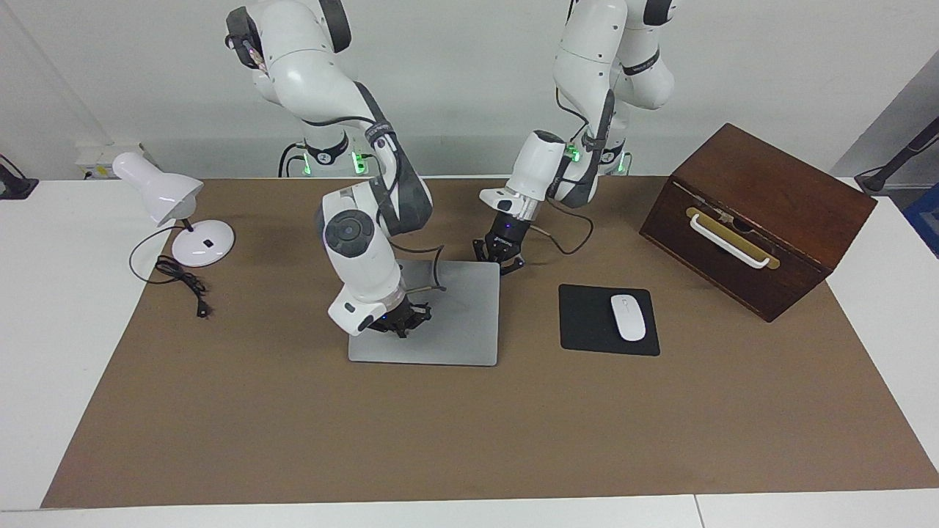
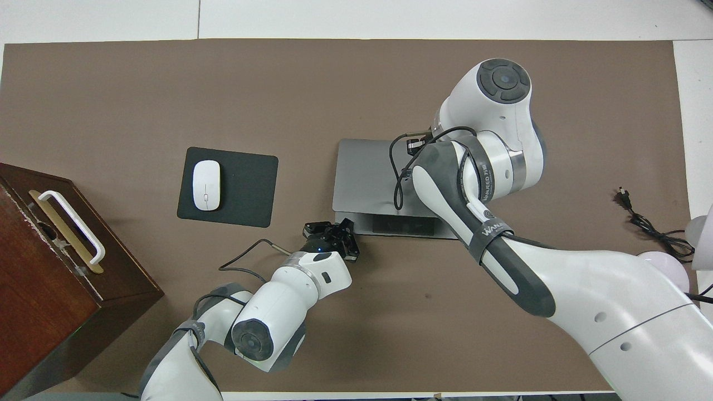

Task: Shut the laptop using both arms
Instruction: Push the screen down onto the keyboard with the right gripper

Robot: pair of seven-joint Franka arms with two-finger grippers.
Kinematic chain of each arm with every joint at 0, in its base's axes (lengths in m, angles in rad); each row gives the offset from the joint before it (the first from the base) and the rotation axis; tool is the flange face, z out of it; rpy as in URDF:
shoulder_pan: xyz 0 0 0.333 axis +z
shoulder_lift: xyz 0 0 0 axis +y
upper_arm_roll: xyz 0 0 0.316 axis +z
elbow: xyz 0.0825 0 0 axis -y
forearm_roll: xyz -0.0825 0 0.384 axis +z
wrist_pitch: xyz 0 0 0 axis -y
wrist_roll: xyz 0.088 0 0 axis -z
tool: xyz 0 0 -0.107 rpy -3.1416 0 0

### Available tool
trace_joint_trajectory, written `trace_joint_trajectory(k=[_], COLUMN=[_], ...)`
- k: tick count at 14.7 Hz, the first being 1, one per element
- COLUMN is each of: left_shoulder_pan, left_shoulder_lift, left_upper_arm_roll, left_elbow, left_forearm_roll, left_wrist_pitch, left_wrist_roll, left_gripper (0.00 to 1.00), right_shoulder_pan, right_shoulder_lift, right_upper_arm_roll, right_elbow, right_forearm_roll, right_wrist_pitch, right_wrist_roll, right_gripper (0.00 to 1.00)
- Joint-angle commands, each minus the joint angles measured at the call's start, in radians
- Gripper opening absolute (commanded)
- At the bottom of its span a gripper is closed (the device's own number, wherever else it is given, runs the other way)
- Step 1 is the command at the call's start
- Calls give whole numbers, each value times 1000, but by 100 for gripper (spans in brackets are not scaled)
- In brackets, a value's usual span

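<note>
Facing view: the slim silver-grey aluminium laptop (image 1: 462, 315) stands partly open on the brown table mat (image 1: 440, 433), about midway between the two arms' ends of the table. The right gripper (image 1: 402, 323), fingertips pressed together and pinching nothing, rests on the lid near the edge farthest from the robots. The left gripper (image 1: 499, 257), also pressed together and empty, sits at the lid's corner nearest the robots. A black mouse pad (image 1: 587, 323) with a white mouse (image 1: 628, 317) lies beside the laptop toward the left arm's end, then a dark wooden box (image 1: 763, 213). A white desk lamp (image 1: 172, 209) stands at the right arm's end.

Overhead view: the right arm covers much of the laptop (image 2: 362, 178); the right gripper (image 2: 415, 146) shows only partly. The left gripper (image 2: 340, 236) is at the laptop's near corner.
</note>
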Motion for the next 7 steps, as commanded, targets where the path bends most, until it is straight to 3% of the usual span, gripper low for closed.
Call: trace_joint_trajectory(k=[1,7], left_shoulder_pan=[-9,-6], left_shoulder_lift=[75,78], left_upper_arm_roll=[10,10], left_elbow=[27,32], left_forearm_roll=[15,14], left_wrist_pitch=[12,10], left_wrist_roll=[6,7], left_gripper=[0,0], right_shoulder_pan=[-10,-10], right_shoulder_lift=[3,6], right_upper_arm_roll=[11,11], right_elbow=[-42,-54], right_forearm_roll=[-17,-19], right_wrist_pitch=[54,77], right_wrist_roll=[-18,-18], right_gripper=[0,0])
